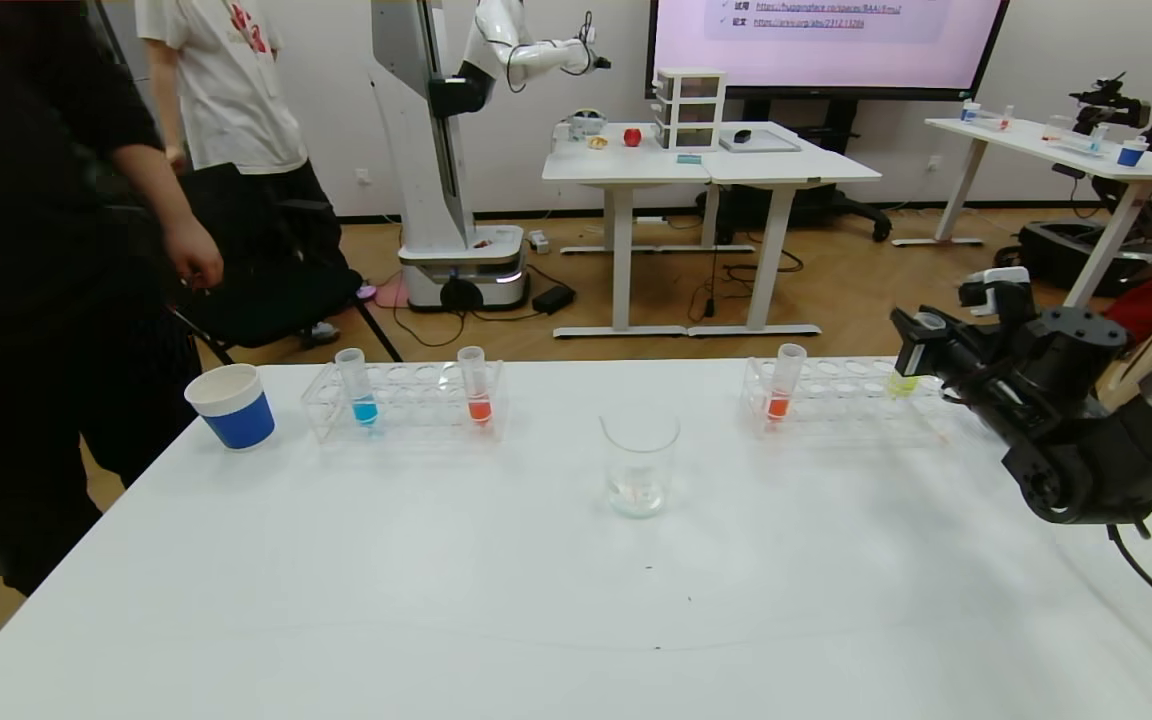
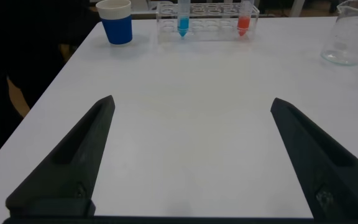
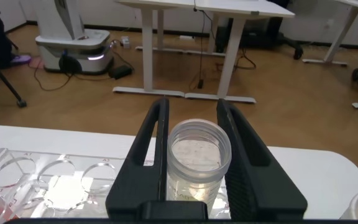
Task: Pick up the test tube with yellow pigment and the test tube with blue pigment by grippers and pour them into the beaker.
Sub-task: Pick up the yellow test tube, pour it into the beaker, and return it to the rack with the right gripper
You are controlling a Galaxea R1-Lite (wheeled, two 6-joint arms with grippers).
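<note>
The test tube with yellow pigment [image 1: 902,383] stands upright in the right clear rack [image 1: 841,402]. My right gripper [image 1: 919,338] is shut on its upper part; in the right wrist view both fingers press the tube's [image 3: 199,158] rim, with the gripper [image 3: 192,104] around it. The test tube with blue pigment [image 1: 363,388] stands in the left rack [image 1: 406,402], also seen in the left wrist view [image 2: 183,20]. The empty beaker [image 1: 639,465] stands mid-table. My left gripper [image 2: 192,102] is open and empty over bare table, out of the head view.
Orange-red tubes stand in the left rack [image 1: 477,385] and the right rack [image 1: 784,383]. A blue-and-white paper cup [image 1: 231,405] stands at the table's far left. A person in black [image 1: 36,250] stands by the left edge.
</note>
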